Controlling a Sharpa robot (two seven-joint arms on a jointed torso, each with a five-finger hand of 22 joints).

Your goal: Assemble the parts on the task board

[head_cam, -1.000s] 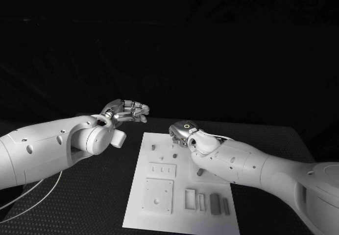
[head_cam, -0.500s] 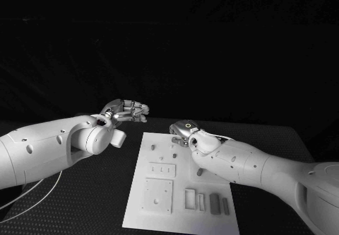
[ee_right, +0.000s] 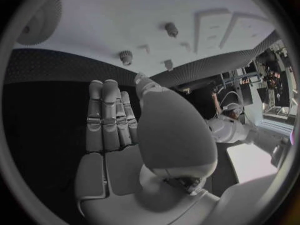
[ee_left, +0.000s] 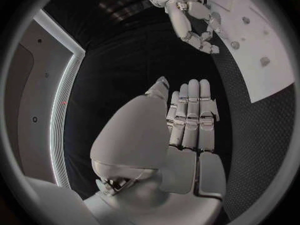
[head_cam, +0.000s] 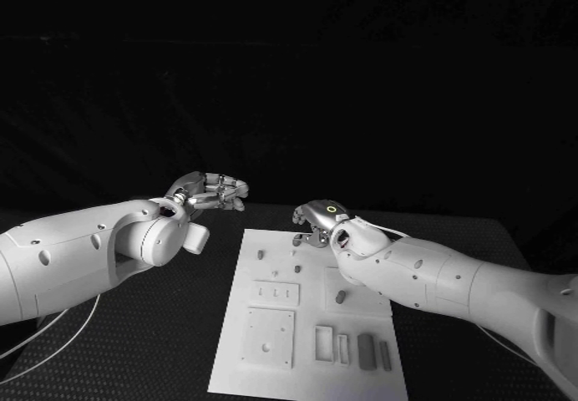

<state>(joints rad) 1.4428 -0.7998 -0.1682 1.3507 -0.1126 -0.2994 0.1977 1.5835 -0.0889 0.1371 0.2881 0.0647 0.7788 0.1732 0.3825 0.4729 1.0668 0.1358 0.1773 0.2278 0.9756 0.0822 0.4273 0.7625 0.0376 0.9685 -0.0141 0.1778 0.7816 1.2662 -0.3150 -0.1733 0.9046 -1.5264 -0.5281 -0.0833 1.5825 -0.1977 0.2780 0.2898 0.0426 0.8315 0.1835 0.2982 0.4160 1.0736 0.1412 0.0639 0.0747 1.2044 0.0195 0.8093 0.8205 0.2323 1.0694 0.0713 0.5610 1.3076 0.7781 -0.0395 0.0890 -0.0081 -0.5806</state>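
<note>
The white task board (head_cam: 311, 311) lies lengthwise in the middle of the black table. Small grey pegs (head_cam: 296, 267) stand in its far half, another peg (head_cam: 341, 295) sits mid-board, and dark bars (head_cam: 366, 350) lie at its near right. My right hand (head_cam: 316, 224) is low at the board's far end with its fingers stretched out and nothing in them; the right wrist view shows the fingers (ee_right: 109, 117) near the board (ee_right: 112, 20) and its pegs (ee_right: 126, 57). My left hand (head_cam: 212, 190) is raised left of the board's far corner, empty, fingers (ee_left: 194, 112) extended.
Flat raised plates lie on the board's near left half. Black matting surrounds the board on all sides. A thin cable (head_cam: 54, 338) loops under my left arm. The left wrist view shows my right hand (ee_left: 197, 27) beside the board's edge (ee_left: 265, 80).
My right hand has lifted slightly and moved toward the board's far edge. My left hand has drifted a little left and away from the board.
</note>
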